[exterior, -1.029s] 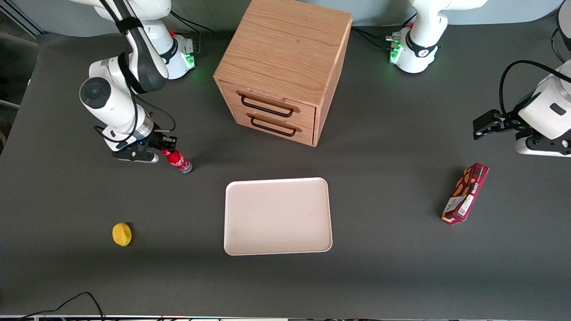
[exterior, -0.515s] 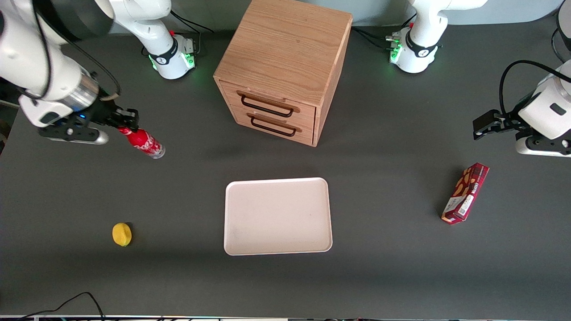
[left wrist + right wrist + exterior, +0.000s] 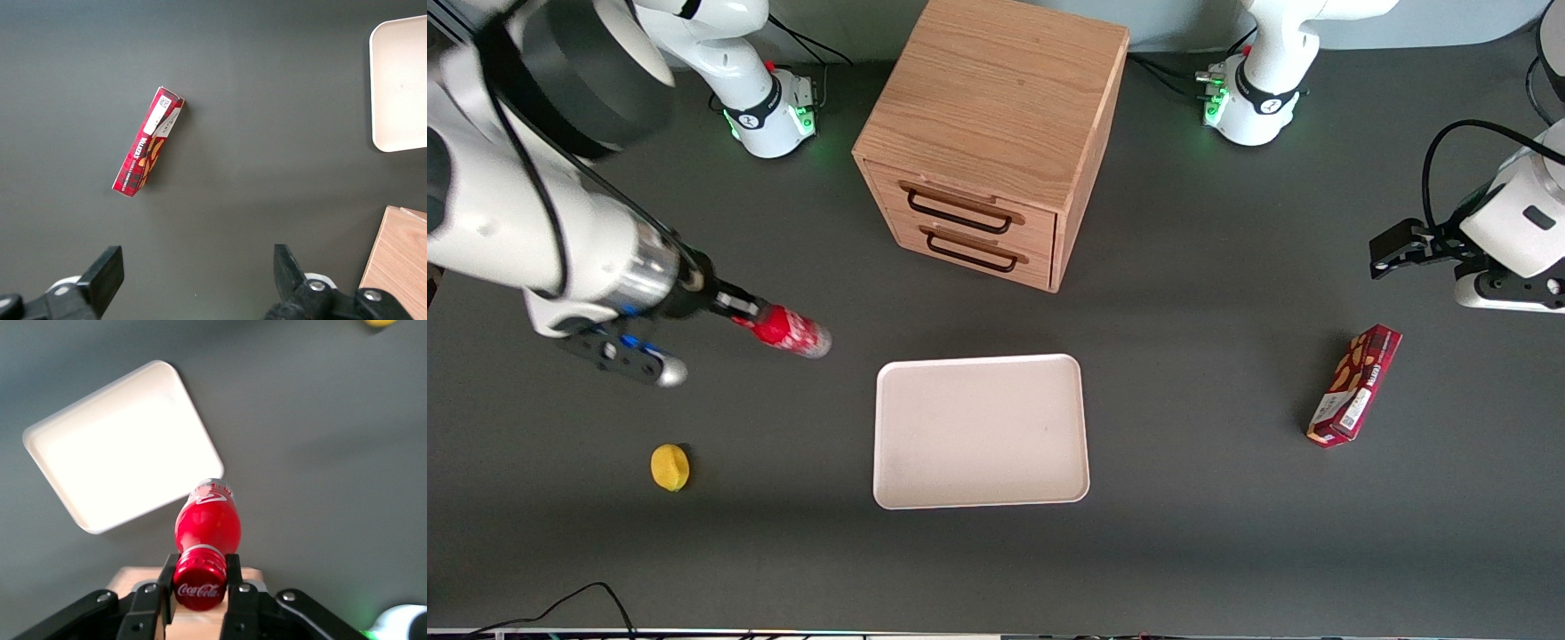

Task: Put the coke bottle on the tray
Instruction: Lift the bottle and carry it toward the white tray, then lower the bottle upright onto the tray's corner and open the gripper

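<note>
Right, jaws clamped on the neck of the small red coke bottle [image 3: 207,527], just under its red cap, one finger each side in the wrist view. Gripper [image 3: 740,311] is up off the dark grey worktop [image 3: 1227,533], carrying the bottle in the air, clear base leading toward the tray. Bottle is not over the tray yet: it hangs just off the corner of the large flat cream rectangular tray [image 3: 1049,476] that is farthest from the front camera, on the working arm's end.

Step in hand looks like transport. To do it well: keep the clamp firm, get the base well inside the low raised rim before descending, aim for mid-tray, lower until the base sits flat, then let go. A neck grip leaves the body free to swing, so I'd go slow.

Room: tray is bare, plenty of landing area. Light wooden two-drawer cabinet [image 3: 987,142] sits farther from the camera than the tray, with a gap between. Small yellow lemon [image 3: 670,467] sits nearer the camera, apart from the path. Dark-red snack box [image 3: 1353,385] lies toward the parked arm's end, well apart.
</note>
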`<state>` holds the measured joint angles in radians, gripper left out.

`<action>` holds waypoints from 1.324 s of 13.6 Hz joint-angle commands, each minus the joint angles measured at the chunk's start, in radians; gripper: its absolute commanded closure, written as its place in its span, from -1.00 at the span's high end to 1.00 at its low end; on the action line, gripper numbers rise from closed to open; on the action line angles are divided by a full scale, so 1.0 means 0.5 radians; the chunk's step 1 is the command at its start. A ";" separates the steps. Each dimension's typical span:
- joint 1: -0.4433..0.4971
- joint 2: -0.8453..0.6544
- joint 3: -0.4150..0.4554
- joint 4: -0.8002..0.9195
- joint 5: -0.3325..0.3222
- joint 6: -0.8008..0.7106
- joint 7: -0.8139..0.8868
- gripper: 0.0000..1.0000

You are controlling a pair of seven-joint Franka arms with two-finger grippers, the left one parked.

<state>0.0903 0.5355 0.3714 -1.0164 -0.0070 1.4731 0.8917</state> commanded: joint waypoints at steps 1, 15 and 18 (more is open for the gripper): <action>0.101 0.333 0.091 0.214 -0.270 0.240 0.351 -1.00; 0.090 0.795 0.270 0.207 -0.827 0.770 0.631 1.00; -0.014 0.400 0.377 0.149 -0.805 0.216 0.212 1.00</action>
<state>0.1276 0.8935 0.5218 -0.8985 -0.3994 1.7475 1.1095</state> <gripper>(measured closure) 0.000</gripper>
